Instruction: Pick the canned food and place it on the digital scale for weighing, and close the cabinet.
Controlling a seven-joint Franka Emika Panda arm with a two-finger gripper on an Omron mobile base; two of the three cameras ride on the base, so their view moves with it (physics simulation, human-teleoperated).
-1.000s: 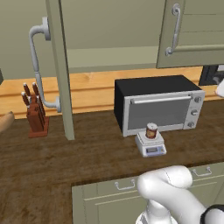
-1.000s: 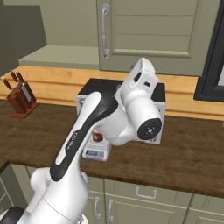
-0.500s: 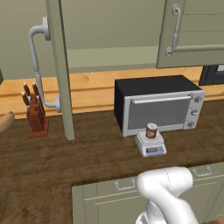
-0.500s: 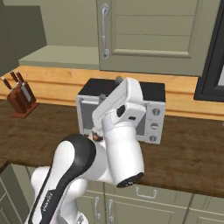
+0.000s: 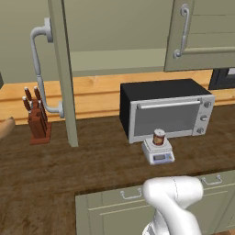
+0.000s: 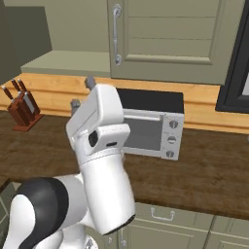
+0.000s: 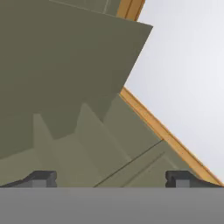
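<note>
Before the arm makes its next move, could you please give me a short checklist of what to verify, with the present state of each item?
1. Short dark red-brown can on the small white-grey digital scale: ok, it stands upright on the platform.
2. Jaws of the gripper free of any load: ok, they stand wide apart with nothing between them.
3. Large olive-grey wall cabinet door closed: not ok, it swings out edge-on over the counter.
4. Pale grey tubular handle reachable: cannot tell, though it is unobstructed.
5. Wooden knife block out of the door's path: cannot tell; it stands close beside the door.
</note>
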